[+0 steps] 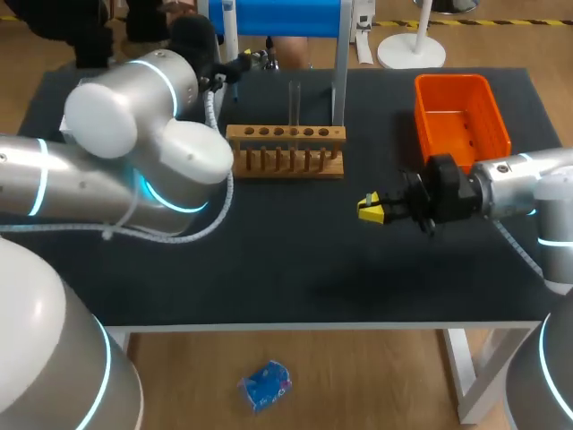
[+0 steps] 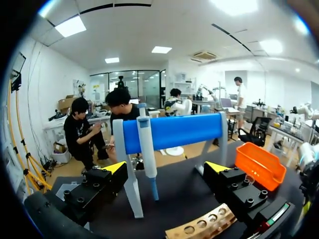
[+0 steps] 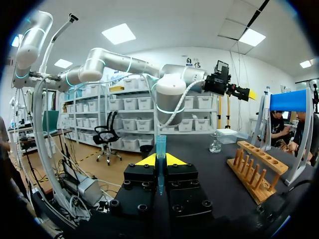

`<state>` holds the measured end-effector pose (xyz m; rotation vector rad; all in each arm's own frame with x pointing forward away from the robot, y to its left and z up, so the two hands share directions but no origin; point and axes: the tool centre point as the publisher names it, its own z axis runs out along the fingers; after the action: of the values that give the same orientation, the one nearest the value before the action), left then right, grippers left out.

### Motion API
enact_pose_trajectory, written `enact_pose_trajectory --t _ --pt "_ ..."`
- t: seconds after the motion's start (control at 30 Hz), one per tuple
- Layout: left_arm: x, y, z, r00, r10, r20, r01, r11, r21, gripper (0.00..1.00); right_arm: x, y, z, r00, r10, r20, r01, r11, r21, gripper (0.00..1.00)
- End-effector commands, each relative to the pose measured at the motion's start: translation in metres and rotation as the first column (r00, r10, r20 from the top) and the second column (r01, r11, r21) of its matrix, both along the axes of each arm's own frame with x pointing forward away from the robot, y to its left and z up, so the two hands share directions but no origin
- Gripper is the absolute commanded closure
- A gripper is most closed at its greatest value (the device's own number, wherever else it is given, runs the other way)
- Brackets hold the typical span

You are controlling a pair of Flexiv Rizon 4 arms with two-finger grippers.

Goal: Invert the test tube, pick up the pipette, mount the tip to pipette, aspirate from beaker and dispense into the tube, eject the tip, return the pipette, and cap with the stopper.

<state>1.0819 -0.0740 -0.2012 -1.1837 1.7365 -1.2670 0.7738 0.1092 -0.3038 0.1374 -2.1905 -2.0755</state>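
Table top point(image 1: 295, 269) matt dark; tube rack point(image 1: 285, 148) bare pale wood, smooth; bin point(image 1: 461, 107) glossy orange plastic; test tube point(image 1: 295, 103) & beaker point(image 3: 215, 144) clear, glass-like; pipette tip point(image 3: 161, 149) translucent blue plastic; left arm shell point(image 1: 125, 112) smooth semi-gloss silver; right gripper point(image 1: 370, 209) matt black w/ yellow tips.

bright, even light falls from ceiling panels point(image 2: 70, 26) overhead. the dark table point(image 1: 295, 269) takes it flat, with only soft shadows by the orange bin and below the right gripper. pale glare sits on the left arm point(image 1: 125, 116) and its white shell. in both wrist views straight lines bow toward the black rim. the glass test tube point(image 1: 295, 98) reads faint, perhaps washed out.
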Motion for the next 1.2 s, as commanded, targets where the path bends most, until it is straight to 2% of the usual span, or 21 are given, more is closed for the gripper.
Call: enact_pose_trajectory --t 0.03,0.4,0.6,0.77,0.9,0.97,1.03,1.2 --pt "0.010 -0.007 -0.008 1.000 0.016 0.023 -0.016 1.000 -0.004 0.00 -0.001 -0.001 0.001 1.000 -0.001 0.001 0.001 1.000 -0.002 1.00" --pt "0.010 -0.007 -0.008 1.000 0.016 0.023 -0.016 1.000 -0.004 0.00 -0.001 -0.001 0.001 1.000 -0.001 0.001 0.001 1.000 -0.002 1.00" --pt "0.026 -0.014 -0.006 0.999 0.038 0.036 -0.038 0.999 0.017 0.00 -0.001 -0.001 0.001 1.000 -0.001 0.001 0.001 1.000 -0.002 1.00" --pt "0.041 -0.018 -0.008 0.999 0.050 0.022 -0.050 0.999 -0.005 0.00 -0.001 -0.001 0.001 1.000 -0.001 0.001 0.001 1.000 -0.002 1.00" --pt "0.051 -0.020 -0.011 0.998 0.064 0.020 -0.064 0.998 -0.004 0.20 -0.001 -0.001 0.001 1.000 -0.001 0.001 0.001 1.000 -0.002 1.00" --pt "0.056 -0.020 -0.013 0.997 0.075 0.025 -0.075 0.997 0.001 0.26 -0.001 -0.001 0.001 1.000 -0.001 0.001 0.001 1.000 -0.002 1.00" --pt "0.061 -0.020 -0.013 0.997 0.079 0.024 -0.079 0.997 0.002 0.45 -0.001 -0.001 0.001 1.000 -0.001 0.001 0.001 1.000 -0.002 1.00" --pt "0.069 -0.020 -0.016 0.995 0.098 0.025 -0.098 0.995 0.002 0.51 -0.001 -0.001 0.001 1.000 -0.001 0.001 0.001 1.000 -0.002 1.00"
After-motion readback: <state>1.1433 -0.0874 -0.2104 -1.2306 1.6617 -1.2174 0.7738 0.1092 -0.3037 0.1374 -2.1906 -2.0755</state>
